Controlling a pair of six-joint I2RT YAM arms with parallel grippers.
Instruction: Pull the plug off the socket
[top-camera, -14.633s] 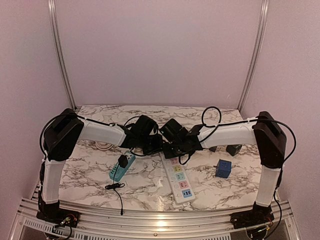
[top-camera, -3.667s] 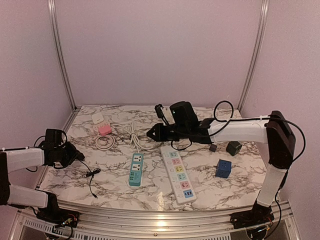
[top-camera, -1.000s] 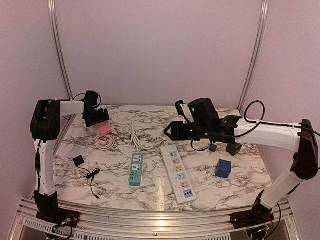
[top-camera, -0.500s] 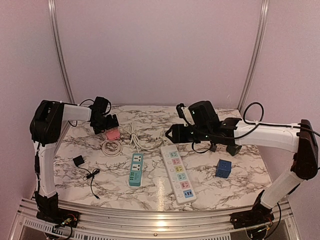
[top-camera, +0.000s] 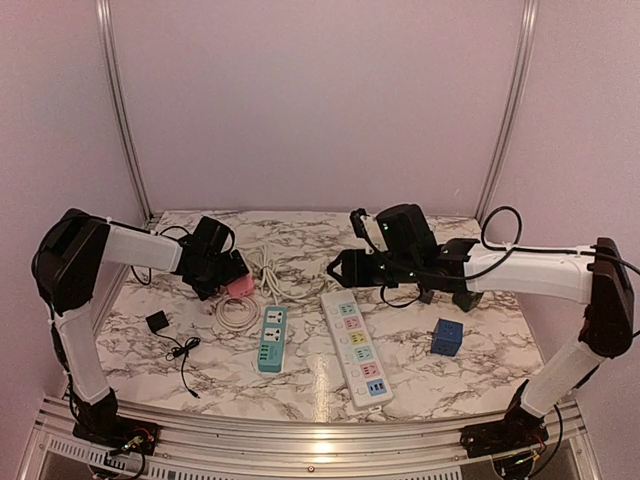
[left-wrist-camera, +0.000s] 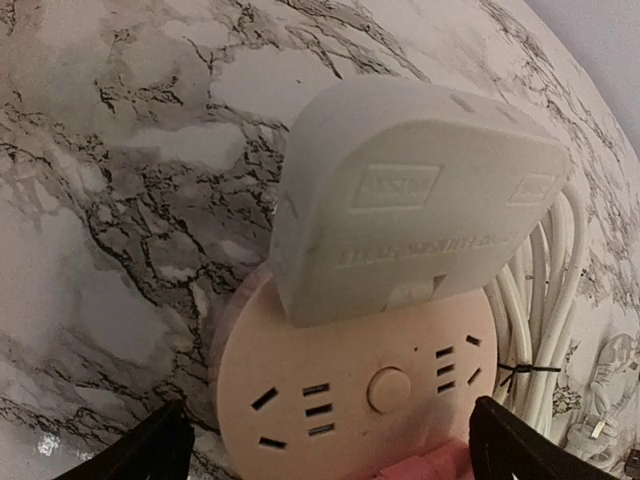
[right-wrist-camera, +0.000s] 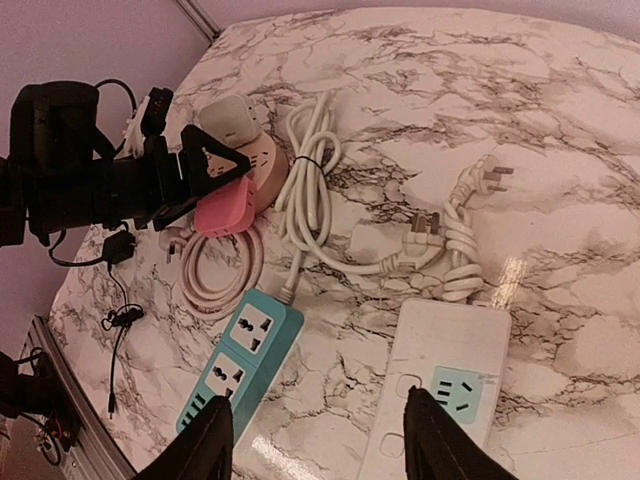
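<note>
**Plug seated in the socket, left gripper spread around it**

We found the plug (left-wrist-camera: 410, 200) at the far left of the table (top-camera: 300, 385), seated in the top of the socket (left-wrist-camera: 350, 390). Just beside the socket's right lay a bundled white cable (right-wrist-camera: 310, 170), and in front of it a pink cable (right-wrist-camera: 215, 270) in a loose coil. Farther out were a teal strip (top-camera: 270, 340), then a white strip (top-camera: 357, 345) with a blue cube (top-camera: 446, 337) beyond it. A black adapter (top-camera: 157, 322) sat near the left edge. Nothing covered the plug itself.

The left gripper (left-wrist-camera: 335, 455) had its jaws spread wide, one fingertip on either side of the socket's near part. The plug lay just ahead of them. We could not tell whether the fingers touched the socket. The right gripper (right-wrist-camera: 320, 440) hung over the white strip's far end, well apart from the plug, jaws parted and holding nothing.

The plug was a white, rounded block with raised lettering on its face. The socket under it was a pale pink disc with slots and a round button.
</note>
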